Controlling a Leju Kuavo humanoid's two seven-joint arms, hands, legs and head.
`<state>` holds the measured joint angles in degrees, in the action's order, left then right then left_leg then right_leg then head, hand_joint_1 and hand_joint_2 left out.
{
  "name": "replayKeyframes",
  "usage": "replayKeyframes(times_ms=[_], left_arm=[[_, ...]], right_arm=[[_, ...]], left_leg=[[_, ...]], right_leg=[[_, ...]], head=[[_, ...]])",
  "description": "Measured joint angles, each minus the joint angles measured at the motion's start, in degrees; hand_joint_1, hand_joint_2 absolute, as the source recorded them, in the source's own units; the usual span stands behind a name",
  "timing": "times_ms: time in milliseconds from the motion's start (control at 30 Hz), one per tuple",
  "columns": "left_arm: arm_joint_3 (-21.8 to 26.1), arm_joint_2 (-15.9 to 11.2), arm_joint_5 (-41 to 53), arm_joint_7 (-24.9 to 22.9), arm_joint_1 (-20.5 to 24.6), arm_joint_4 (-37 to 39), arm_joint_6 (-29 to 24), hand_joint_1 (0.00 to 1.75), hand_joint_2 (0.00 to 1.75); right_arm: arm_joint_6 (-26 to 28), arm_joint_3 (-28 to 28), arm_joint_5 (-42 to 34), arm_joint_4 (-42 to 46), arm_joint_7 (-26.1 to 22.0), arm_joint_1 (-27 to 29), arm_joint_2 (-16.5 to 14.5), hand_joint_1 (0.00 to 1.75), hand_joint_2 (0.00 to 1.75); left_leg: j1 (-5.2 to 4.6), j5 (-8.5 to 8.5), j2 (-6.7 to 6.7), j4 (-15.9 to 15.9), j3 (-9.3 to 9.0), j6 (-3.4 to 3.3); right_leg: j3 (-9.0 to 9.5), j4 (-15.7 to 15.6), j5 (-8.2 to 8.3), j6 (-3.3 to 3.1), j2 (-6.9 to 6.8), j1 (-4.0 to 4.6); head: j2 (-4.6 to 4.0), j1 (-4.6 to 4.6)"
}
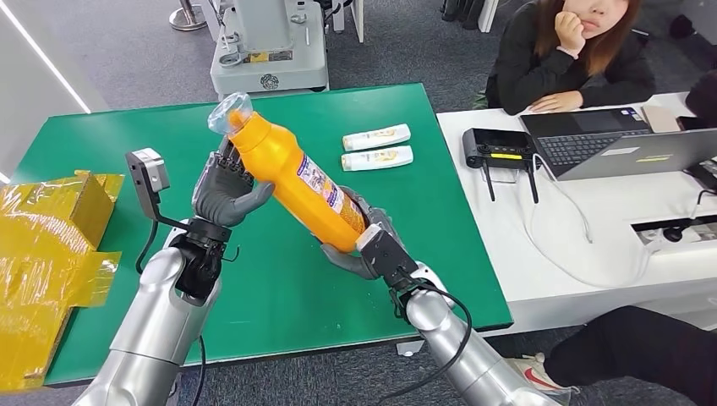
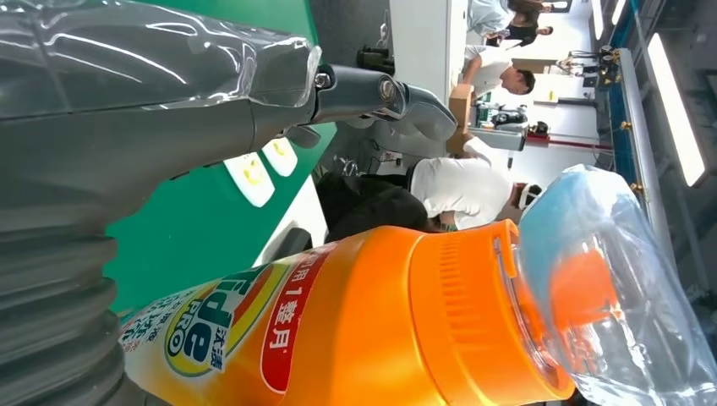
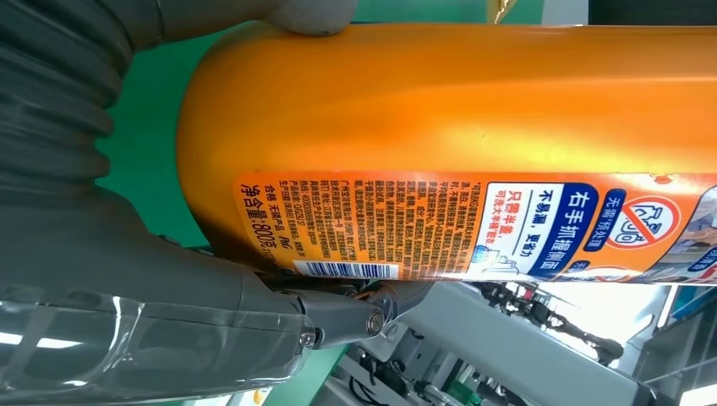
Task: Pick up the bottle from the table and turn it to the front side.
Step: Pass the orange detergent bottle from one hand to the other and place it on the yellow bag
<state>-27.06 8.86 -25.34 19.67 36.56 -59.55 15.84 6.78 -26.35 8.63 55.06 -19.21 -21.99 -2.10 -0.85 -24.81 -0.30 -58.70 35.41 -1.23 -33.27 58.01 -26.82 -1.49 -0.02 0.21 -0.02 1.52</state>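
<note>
Bottle: a tall orange plastic detergent bottle [image 1: 298,180] with an orange cap under clear plastic wrap, held tilted in the air above the green tabletop [image 1: 254,288], cap end up and away from the robot, base end low and near.
Left robot hand [image 1: 227,188]: open, resting against the bottle's upper body just below the cap.
Right robot hand [image 1: 365,241]: wrapped around the bottle's base end, fingers closed on it.
Front label: the left wrist view shows part of a round logo reading "ide PRO" with Chinese characters, and a red band with more Chinese print.
Back label: the right wrist view shows a barcode, dense small Chinese print too fine to read, "800" in a net-content line, and a red prohibition sign.
Hidden: the bottle's underside lies behind the right robot hand.
Other things: two small white tubes [image 1: 377,147] lie side by side on the far part of the tabletop, well apart from the bottle; yellow taped cardboard [image 1: 51,254] lies at the left edge.
Open room: bare green surface lies under and in front of the bottle.
</note>
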Motion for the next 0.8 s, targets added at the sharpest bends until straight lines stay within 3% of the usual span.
replayKeyframes(times_ms=[167,467,800], left_arm=[[0.0,0.3,-2.5,-2.0,0.3,0.5,2.0,0.0,1.75],[-1.9,1.9,-25.8,-20.4,2.4,7.2,19.1,0.0,1.75],[-7.2,0.3,-36.7,-25.0,4.0,9.9,21.5,0.0,1.75]], right_arm=[[0.1,0.3,0.3,-0.2,0.1,0.0,0.0,1.75,1.75],[0.1,0.5,7.1,-3.1,0.4,-0.7,0.0,1.75,1.75],[1.3,2.1,7.5,-5.4,-1.4,-1.2,0.2,1.75,1.75]], left_leg=[[0.0,0.0,0.01,0.0,0.0,0.0],[-0.02,0.0,0.03,0.0,0.04,0.0],[0.0,0.0,0.04,0.0,0.04,0.0]], right_leg=[[-0.01,0.0,0.0,0.0,0.01,0.0],[-0.02,0.0,0.03,0.03,0.03,-0.02],[-0.06,0.0,0.03,0.04,0.05,-0.01]], head=[[0.0,0.0],[0.0,0.0],[0.0,0.01]])
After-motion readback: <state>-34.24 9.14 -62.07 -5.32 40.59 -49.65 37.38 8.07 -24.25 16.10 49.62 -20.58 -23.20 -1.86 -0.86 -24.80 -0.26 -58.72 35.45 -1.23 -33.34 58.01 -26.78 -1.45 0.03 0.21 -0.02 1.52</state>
